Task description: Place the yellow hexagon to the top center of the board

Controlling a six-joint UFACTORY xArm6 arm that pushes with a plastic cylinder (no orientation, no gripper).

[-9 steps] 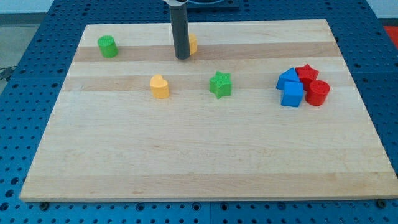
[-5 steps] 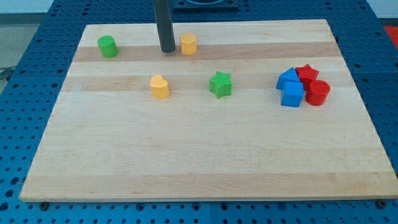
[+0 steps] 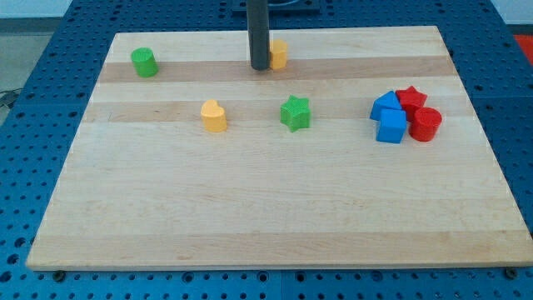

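Note:
The yellow hexagon [image 3: 279,54] sits near the top of the wooden board [image 3: 275,208], close to its middle. My tip [image 3: 260,67] is right against the hexagon's left side, and the rod hides part of it. The rod comes down from the view's top.
A green cylinder [image 3: 144,62] stands at the top left. A yellow heart-shaped block [image 3: 214,116] and a green star [image 3: 295,112] lie below the hexagon. At the right, two blue blocks [image 3: 389,117], a red star [image 3: 410,98] and a red cylinder [image 3: 425,124] are clustered.
My tip swung left of the hexagon, then moved right against it. The hexagon has slid to the right along the top of the board.

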